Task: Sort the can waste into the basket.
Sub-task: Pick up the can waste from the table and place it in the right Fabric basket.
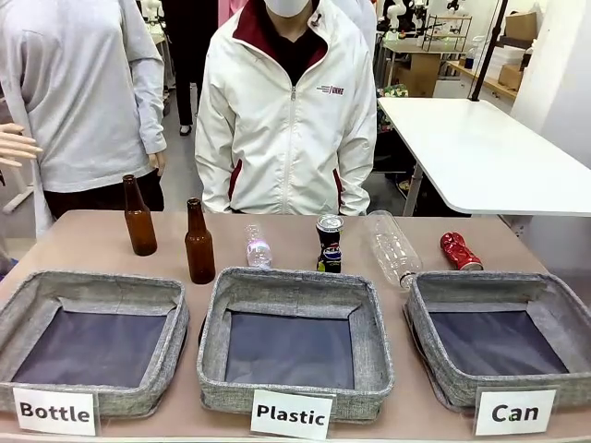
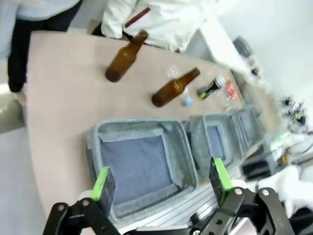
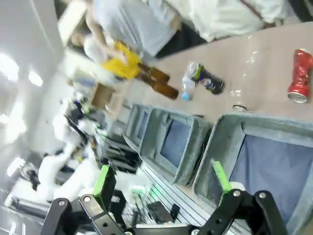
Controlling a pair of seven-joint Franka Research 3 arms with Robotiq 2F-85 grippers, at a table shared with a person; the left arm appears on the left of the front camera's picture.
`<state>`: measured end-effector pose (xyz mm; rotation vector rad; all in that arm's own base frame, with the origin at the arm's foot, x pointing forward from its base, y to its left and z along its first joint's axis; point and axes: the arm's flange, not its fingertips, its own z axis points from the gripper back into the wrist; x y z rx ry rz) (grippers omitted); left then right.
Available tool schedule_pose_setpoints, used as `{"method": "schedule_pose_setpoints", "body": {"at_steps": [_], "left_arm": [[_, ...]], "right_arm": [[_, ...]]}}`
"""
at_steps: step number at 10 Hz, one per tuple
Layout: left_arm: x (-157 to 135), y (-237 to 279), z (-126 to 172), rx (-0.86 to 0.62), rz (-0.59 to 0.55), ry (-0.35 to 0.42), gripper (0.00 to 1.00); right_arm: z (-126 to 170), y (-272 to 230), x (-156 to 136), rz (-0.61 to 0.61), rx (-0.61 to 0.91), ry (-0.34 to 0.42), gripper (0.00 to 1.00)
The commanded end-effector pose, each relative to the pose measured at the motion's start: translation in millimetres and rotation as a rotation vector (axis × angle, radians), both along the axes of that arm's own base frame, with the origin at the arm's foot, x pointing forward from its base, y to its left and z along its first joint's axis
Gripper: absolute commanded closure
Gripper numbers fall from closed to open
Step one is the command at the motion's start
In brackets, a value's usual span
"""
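A black can (image 1: 329, 244) with a blue-and-white label and silver top stands upright behind the middle basket. A shiny red can (image 1: 460, 251) lies on its side behind the right basket (image 1: 425, 318), the grey one with the "Can" card (image 1: 514, 413). In the left wrist view my left gripper (image 2: 161, 183) is open high above the leftmost basket, with the black can (image 2: 209, 88) and red can (image 2: 231, 90) far off. In the right wrist view my right gripper (image 3: 162, 180) is open above the "Can" basket (image 3: 230, 131); the red can (image 3: 300, 75) and black can (image 3: 208, 80) lie beyond it.
Two more grey baskets, marked "Plastic" (image 1: 222, 323) and "Bottle" (image 1: 171, 314), sit in a row along the near edge. Two brown glass bottles (image 1: 139, 218) (image 1: 199, 243) and two clear plastic bottles (image 1: 259, 248) (image 1: 393, 247) stand or lie behind them. A person in a white jacket (image 1: 288, 120) stands at the far side.
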<state>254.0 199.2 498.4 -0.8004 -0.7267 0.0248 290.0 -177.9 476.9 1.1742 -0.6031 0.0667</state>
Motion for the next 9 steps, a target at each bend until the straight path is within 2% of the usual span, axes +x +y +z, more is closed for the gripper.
{"method": "schedule_pose_setpoints", "body": {"at_steps": [1,2,3,4,5,9], "left_arm": [[21.7,16.9,-53.8,-0.280,0.058,-0.021,0.00],[23.1,14.0,-75.6,-0.384,0.082,-0.028,0.00],[24.4,1.7,-85.9,-0.418,0.114,-0.015,0.00],[28.6,-13.1,-83.0,-0.419,0.129,-0.027,0.00],[13.5,40.3,-73.4,-0.375,0.125,0.026,0.00],[13.5,40.3,-73.4,-0.375,0.125,0.026,0.00]], "right_arm": [[-17.3,-20.9,14.8,-0.056,0.135,-0.025,0.00],[-27.9,-32.0,16.7,-0.087,0.166,0.011,0.00],[-35.4,-38.7,18.7,-0.103,0.181,0.032,0.00],[-39.3,-40.8,21.4,-0.145,0.167,0.045,0.00],[-35.6,-37.5,7.7,-0.111,0.173,0.037,0.00],[-35.6,-37.5,7.7,-0.111,0.173,0.037,0.00]]}}
